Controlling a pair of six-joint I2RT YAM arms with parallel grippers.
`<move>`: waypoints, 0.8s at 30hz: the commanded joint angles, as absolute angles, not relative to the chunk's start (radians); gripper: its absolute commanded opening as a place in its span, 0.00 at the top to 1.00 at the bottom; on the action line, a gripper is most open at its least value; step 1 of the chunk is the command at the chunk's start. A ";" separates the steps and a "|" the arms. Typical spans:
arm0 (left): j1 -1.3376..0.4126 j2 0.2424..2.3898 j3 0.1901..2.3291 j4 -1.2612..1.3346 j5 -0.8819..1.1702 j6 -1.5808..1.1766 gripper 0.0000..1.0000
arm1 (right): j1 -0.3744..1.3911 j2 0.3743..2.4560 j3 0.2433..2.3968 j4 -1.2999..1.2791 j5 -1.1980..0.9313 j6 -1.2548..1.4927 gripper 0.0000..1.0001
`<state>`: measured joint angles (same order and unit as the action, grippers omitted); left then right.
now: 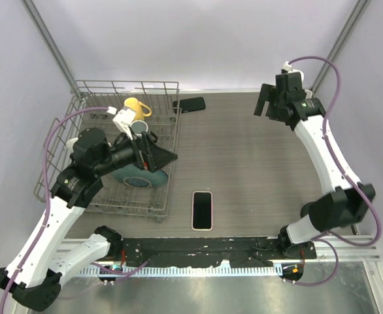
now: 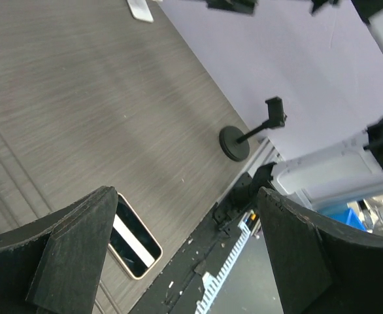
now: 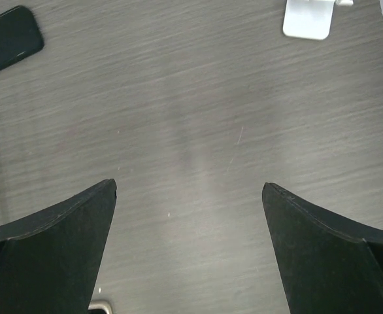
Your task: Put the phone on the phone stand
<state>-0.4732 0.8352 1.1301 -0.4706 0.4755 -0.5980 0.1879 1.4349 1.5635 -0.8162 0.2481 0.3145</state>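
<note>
Task not started. Pink-edged phone with black screen (image 1: 202, 210) lies flat, screen up, on the grey wood-grain table (image 1: 257, 170), near edge, roughly centre, just right of the grey wire dish rack (image 1: 126, 83). Nothing touches it.

The small white angled phone stand (image 3: 307, 18) shows only in the wrist views, far side of the table, well apart from the phone. In the top view it is hidden, likely under the right arm.

Left gripper (image 1: 160, 157) hangs over the right part of the rack, fingers spread wide, nothing between them. Its wrist view has the phone just beside the left finger. Right gripper (image 1: 265, 104) is up at far right, jaws also wide apart and empty, above bare table.

A dark flat slab (image 1: 190, 103), maybe a second phone, sits at the far edge by the rack corner. Cannot tell for sure which is meant; the near one looks likelier. A yellow mug (image 1: 134, 106) sits in the rack.

Left to do: reach, grasp phone, lift, carry to stand, set against the back plate, release.
</note>
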 commanded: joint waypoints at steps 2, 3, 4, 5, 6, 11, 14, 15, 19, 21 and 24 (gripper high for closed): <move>-0.547 0.874 1.154 -0.469 0.485 -0.557 0.07 | 0.178 1.592 1.736 -0.765 0.363 0.270 0.01; -0.555 0.879 1.155 -0.472 0.479 -0.549 0.07 | 0.172 1.658 1.758 -0.764 0.373 0.270 0.01; -0.563 0.884 1.155 -0.480 0.469 -0.532 0.07 | 0.154 1.686 1.781 -0.767 0.368 0.271 0.01; -0.577 0.888 1.157 -0.483 0.460 -0.522 0.07 | 0.141 1.721 1.825 -0.769 0.359 0.267 0.01; -0.583 0.896 1.158 -0.488 0.442 -0.514 0.07 | 0.129 1.773 1.847 -0.769 0.342 0.261 0.01; -0.620 0.922 1.169 -0.499 0.373 -0.457 0.07 | 0.028 1.925 1.982 -0.772 0.279 0.238 0.03; -0.646 0.940 1.181 -0.511 0.354 -0.431 0.07 | -0.041 2.005 2.037 -0.776 0.232 0.216 0.07; -0.653 0.946 1.187 -0.514 0.351 -0.425 0.07 | -0.057 2.019 2.048 -0.775 0.224 0.210 0.07; -0.692 0.972 1.204 -0.528 0.334 -0.402 0.07 | -0.103 2.097 2.109 -0.776 0.215 0.172 0.06; -0.716 0.983 1.206 -0.529 0.318 -0.390 0.07 | -0.129 2.140 2.149 -0.785 0.203 0.152 0.06; -0.750 0.996 1.204 -0.529 0.290 -0.370 0.06 | -0.153 2.201 2.210 -0.808 0.169 0.098 0.06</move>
<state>-0.7139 0.9867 1.1625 -0.5320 0.3340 -0.4221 -0.1383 2.1624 2.1056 -0.7986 0.2218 0.1814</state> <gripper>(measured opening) 0.936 0.940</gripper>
